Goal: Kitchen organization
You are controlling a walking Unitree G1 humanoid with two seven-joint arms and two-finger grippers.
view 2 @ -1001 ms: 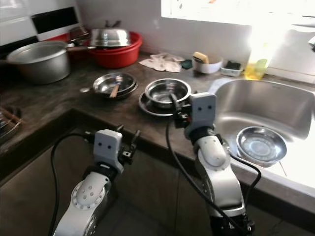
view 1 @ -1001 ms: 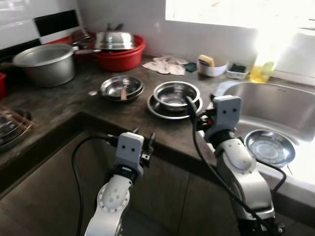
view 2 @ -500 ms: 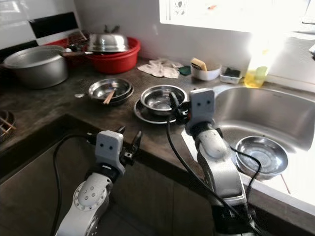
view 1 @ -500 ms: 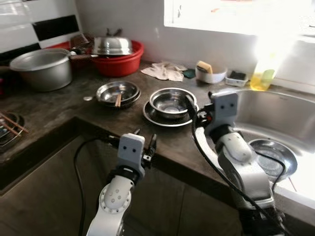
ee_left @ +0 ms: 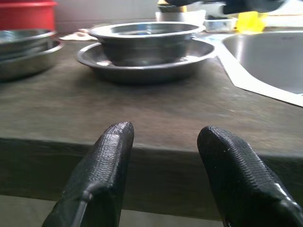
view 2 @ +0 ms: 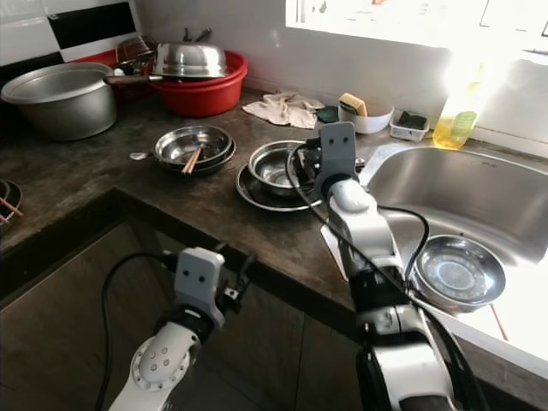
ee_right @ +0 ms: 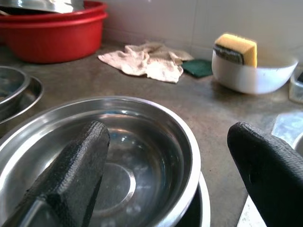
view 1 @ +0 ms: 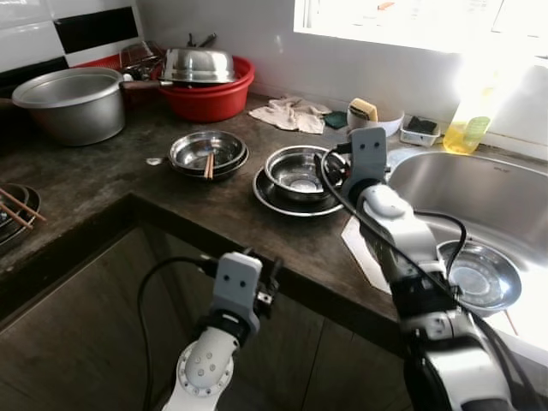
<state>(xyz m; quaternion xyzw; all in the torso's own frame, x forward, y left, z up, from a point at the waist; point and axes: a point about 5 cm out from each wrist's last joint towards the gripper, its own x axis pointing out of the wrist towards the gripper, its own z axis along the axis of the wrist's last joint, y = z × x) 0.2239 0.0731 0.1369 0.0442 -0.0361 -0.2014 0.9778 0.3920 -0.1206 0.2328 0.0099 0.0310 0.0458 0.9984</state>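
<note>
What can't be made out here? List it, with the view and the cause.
- Red basin contents: head views, hidden under the steel lid.
- Dish-soap bottle label: head views, washed out by window glare.
- Right gripper jaws: head views, hidden behind its own wrist housing; the right wrist view shows them open over the steel bowl.
- Chopsticks and dish: left eye view, cut off by the edge.

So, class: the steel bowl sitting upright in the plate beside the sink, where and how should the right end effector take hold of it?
Pinch the steel bowl by its thin rim on the near, sink-facing side, one finger inside and one outside. It sits upright in the plate, so the wall is too wide to span. The right end effector is open at that edge.
</note>
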